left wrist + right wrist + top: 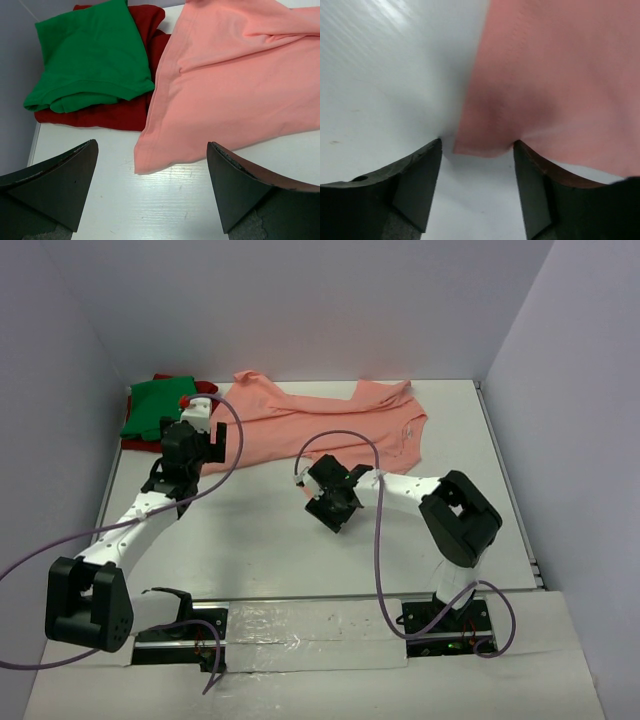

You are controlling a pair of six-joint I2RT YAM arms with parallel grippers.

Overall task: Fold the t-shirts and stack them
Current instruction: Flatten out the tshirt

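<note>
Salmon-pink t-shirt [330, 420] lies spread at the table's [260, 540] 12 o'clock. Green t-shirt [155, 408] sits folded atop the dark red t-shirt [138, 444] at 10 o'clock. Right gripper [477, 142], jaws apart, straddles a pink corner at the shirt's 6 o'clock. Left gripper [152, 145] hangs wide open over its 8 o'clock corner.

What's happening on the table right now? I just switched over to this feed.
Two arms are working on the pink shirt, which lies loosely spread on the table and is not yet stacked. The right claw is low at one corner of it, with the cloth between its open fingers. The left claw hangs open over another corner. The green shirt lies folded on the red shirt at the far left.
</note>
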